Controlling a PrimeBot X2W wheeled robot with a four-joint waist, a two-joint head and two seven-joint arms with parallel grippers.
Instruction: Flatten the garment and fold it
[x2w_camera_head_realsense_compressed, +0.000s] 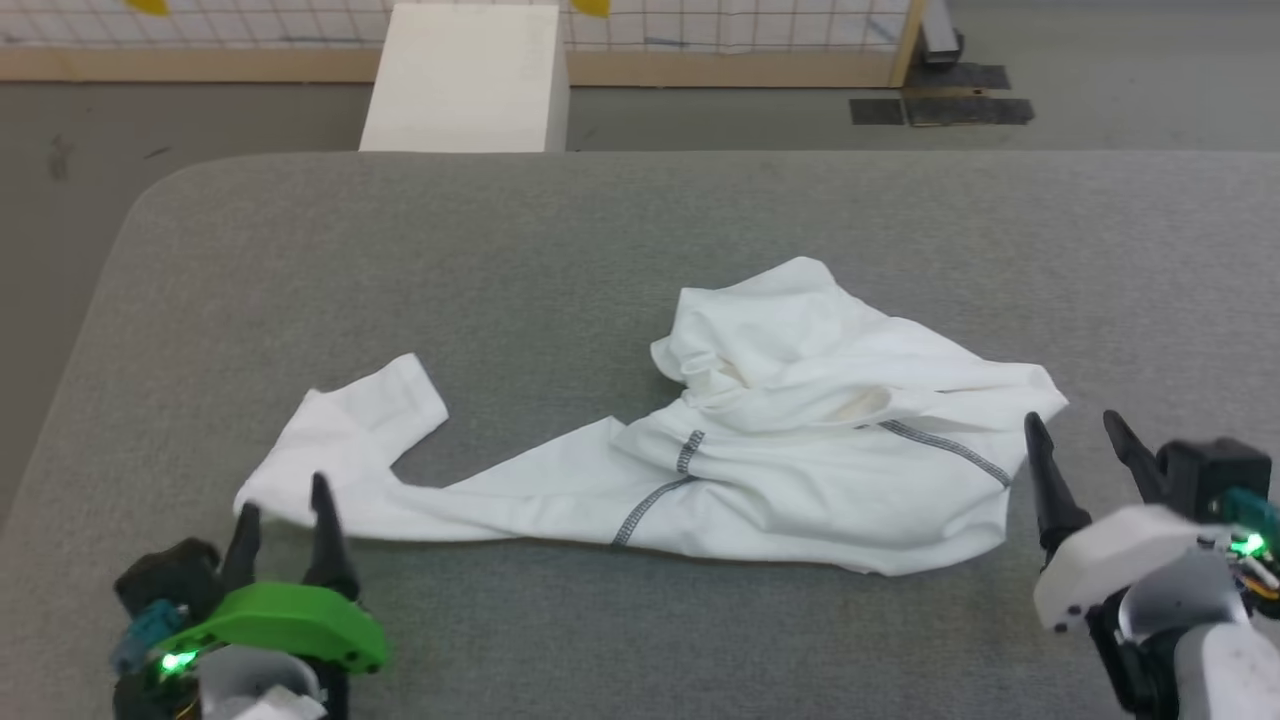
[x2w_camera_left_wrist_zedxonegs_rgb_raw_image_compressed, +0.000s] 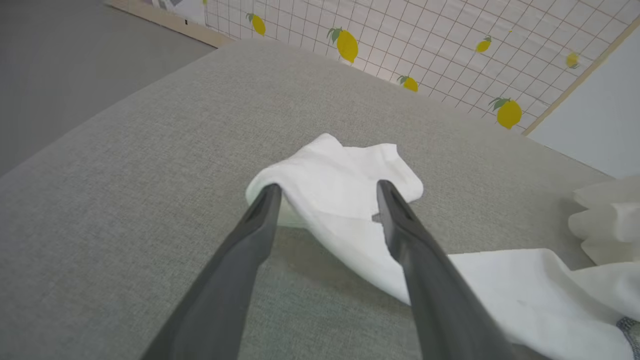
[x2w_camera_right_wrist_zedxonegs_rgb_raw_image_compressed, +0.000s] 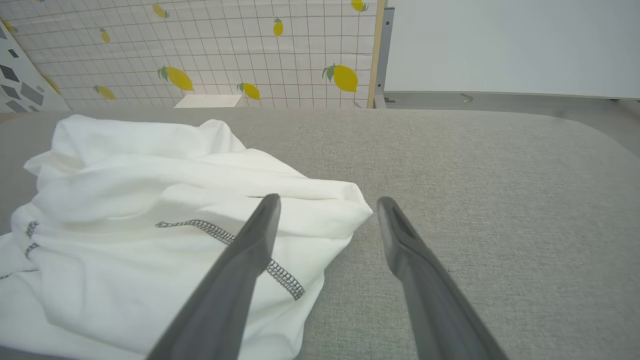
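Nearest the robot, at the lower left of the head view, the left gripper has its two dark fingers spread wide apart, clamping nothing. The tips hang at the near edge of the T-shirt's stretched-out left end, which its wrist view shows lying on the cloth-covered table beneath and beyond them. At the lower right, the right gripper also has its fingers parted and is empty. One finger stands over the shirt's right corner, the other over bare grey table.

The white T-shirt lies crumpled on the near half of the table, between the two grippers. A long narrow sleeve runs out to the left. A bunched heap sits to the right, crossed by grey speckled stitching.

Past the table's far edge a white block stands on the grey floor. Dark mats lie to its right, before a grid panel printed with lemons.
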